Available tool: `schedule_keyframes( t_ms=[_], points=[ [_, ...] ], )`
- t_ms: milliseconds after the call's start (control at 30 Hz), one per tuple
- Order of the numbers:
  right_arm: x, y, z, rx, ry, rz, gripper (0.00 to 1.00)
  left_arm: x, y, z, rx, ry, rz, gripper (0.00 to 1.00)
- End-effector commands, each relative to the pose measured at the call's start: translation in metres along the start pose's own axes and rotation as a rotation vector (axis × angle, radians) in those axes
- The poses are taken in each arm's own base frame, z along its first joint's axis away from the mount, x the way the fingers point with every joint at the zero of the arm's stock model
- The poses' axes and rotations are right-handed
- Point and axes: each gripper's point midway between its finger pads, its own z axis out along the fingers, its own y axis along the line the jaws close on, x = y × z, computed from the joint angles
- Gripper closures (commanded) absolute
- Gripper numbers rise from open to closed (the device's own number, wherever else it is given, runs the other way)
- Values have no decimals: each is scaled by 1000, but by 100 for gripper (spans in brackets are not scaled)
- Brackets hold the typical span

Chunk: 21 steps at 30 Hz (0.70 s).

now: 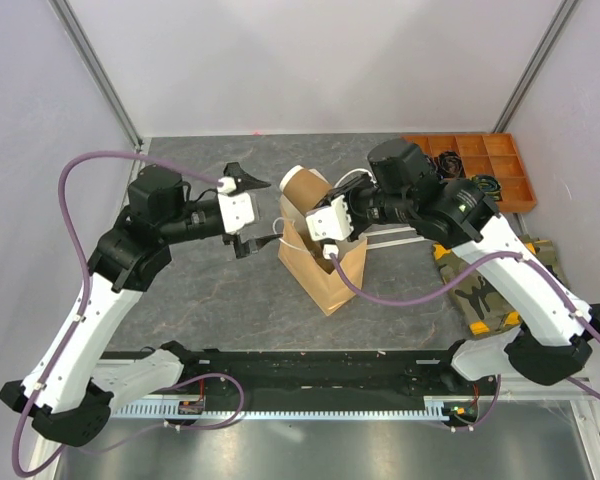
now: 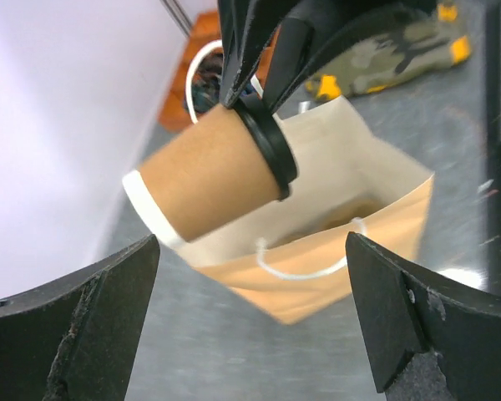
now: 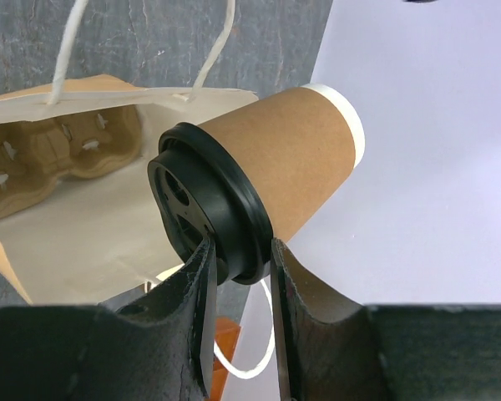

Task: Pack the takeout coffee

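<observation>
One tan kraft-paper cup (image 1: pixel 302 187) with a black lid (image 3: pixel 204 209) hangs sideways over the open mouth of the tan paper bag (image 1: pixel 325 268). My right gripper (image 1: pixel 318 208) is shut on the lid's rim, also seen in the right wrist view (image 3: pixel 240 259). The cup (image 3: pixel 288 154) points away from it, white base end outward. The brown pulp carrier (image 3: pixel 58 154) lies inside the bag (image 3: pixel 83 251). My left gripper (image 1: pixel 254 212) is open and empty, left of the bag. In the left wrist view (image 2: pixel 250 334) it faces the cup (image 2: pixel 209 180) and bag (image 2: pixel 334 242). Other cups are out of view.
An orange compartment tray (image 1: pixel 480 168) sits at the back right. A camouflage cloth (image 1: pixel 480 290) lies under my right arm. The bag's white handles (image 3: pixel 67 50) stick up at its rim. White walls close in on the left, back and right.
</observation>
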Motion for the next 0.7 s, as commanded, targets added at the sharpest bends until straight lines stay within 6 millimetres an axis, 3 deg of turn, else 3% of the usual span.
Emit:
schedule_keyframes(
  t_ms=[0, 233, 467, 667],
  points=[
    [-17, -12, -11, 77, -80, -54, 98, -24, 10, -5, 21, -73, 459, 0],
    [-34, -36, -21, 168, -140, -112, 97, -35, 43, -16, -92, -3, 589, 0],
    [-52, -41, -27, 176, -221, -171, 96, -42, 56, -31, -167, 47, 732, 0],
    [-66, -43, -21, 177, -278, -210, 96, -30, 50, -45, -129, 144, 933, 0]
  ],
)
